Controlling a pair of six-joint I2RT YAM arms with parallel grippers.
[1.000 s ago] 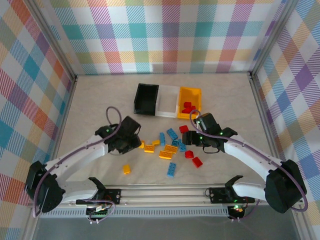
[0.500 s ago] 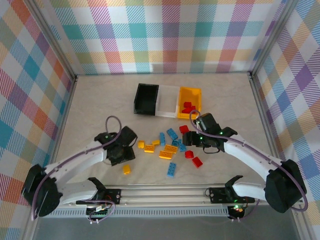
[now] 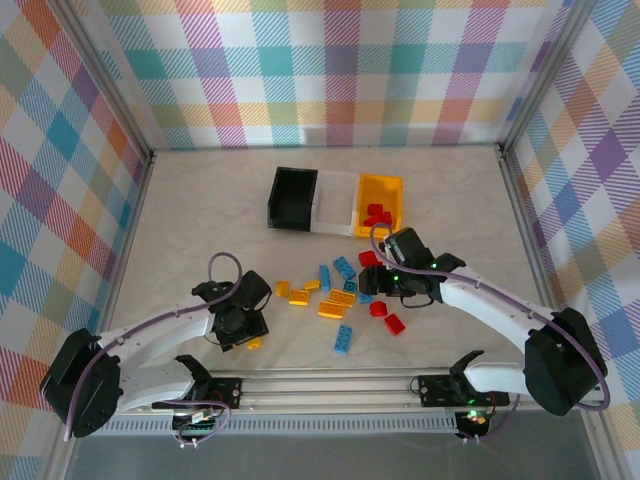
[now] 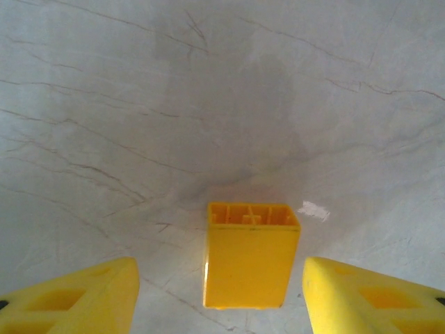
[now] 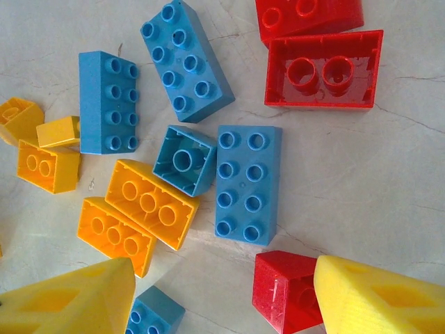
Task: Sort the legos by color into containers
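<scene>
1. Left gripper (image 4: 219, 282): its jaws stand apart, with one yellow brick (image 4: 252, 261) lying on the table (image 4: 208, 104) between them, touching neither finger.
2. Right gripper (image 5: 224, 278): its jaws stand apart above the loose pile, and a red brick (image 5: 285, 292) sits just beside one finger.
3. Blue bricks (image 5: 248, 182) and orange bricks (image 5: 151, 203) lie scattered between the arms.
4. Farther back are the joined black bin (image 3: 292, 198), white bin (image 3: 337, 203) and yellow-orange bin (image 3: 392, 187), the last holding red pieces (image 3: 377, 213).

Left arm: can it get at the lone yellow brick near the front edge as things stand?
Probably yes. The left tool is open and the yellow brick lies between its fingers, with a gap on each side and bare table around it. Nothing looks to be in the way.
</scene>
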